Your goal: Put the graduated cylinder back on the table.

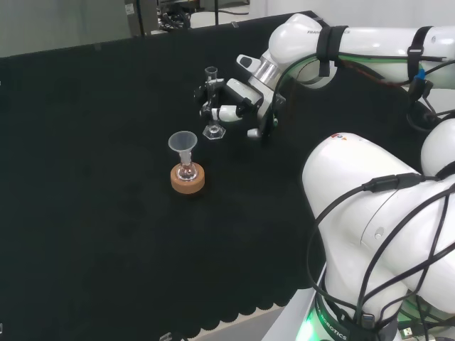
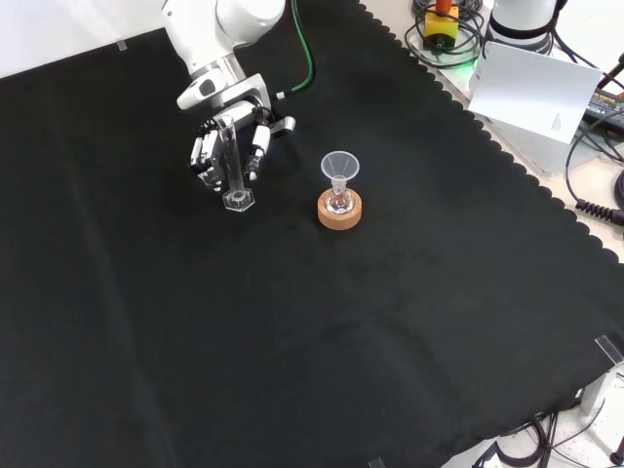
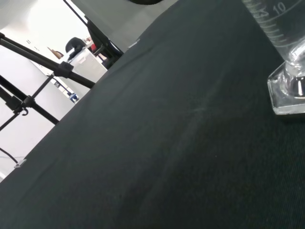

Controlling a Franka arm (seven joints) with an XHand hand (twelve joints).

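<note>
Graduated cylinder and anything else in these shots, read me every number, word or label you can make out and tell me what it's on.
"10" on the scale of the graduated cylinder, beside its tick marks, in the wrist view.
Lettering on the arm's white link in the head view: too small to read.
Small print on the white sheet beyond the cloth's edge in the front view: too small to read.
The funnel and the cork ring carry no text.

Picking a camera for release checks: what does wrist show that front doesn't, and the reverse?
Wrist alone: the printed scale on the graduated cylinder and its clear base close up on the black cloth.
Front alone: the hand curled round the upright cylinder, and to its right a funnel in a small flask on a cork ring.
Shared: cylinder, base and cloth.
</note>
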